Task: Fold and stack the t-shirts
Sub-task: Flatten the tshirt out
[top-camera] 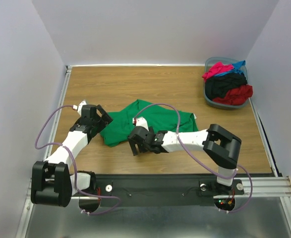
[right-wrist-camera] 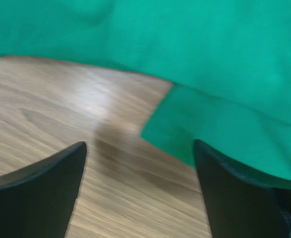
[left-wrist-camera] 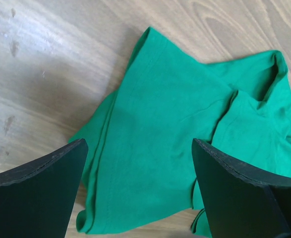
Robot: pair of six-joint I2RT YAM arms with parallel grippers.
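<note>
A bright green t-shirt (top-camera: 150, 119) lies crumpled on the wooden table (top-camera: 135, 84), near the middle. My left gripper (top-camera: 101, 119) is open above its left edge; the left wrist view shows the green cloth (left-wrist-camera: 165, 148) between the two dark fingers (left-wrist-camera: 239, 193), not gripped. My right gripper (top-camera: 135, 147) is open at the shirt's near edge; the right wrist view shows bare wood between the fingers (right-wrist-camera: 41, 193) and a green corner (right-wrist-camera: 209, 129) just ahead. Pink-red, blue, black and red shirts (top-camera: 227, 84) are piled in the bin.
A grey-blue plastic bin (top-camera: 210, 101) stands at the back right corner of the table. White walls close in the left, back and right sides. A metal rail (top-camera: 175, 186) runs along the near edge with both arm bases.
</note>
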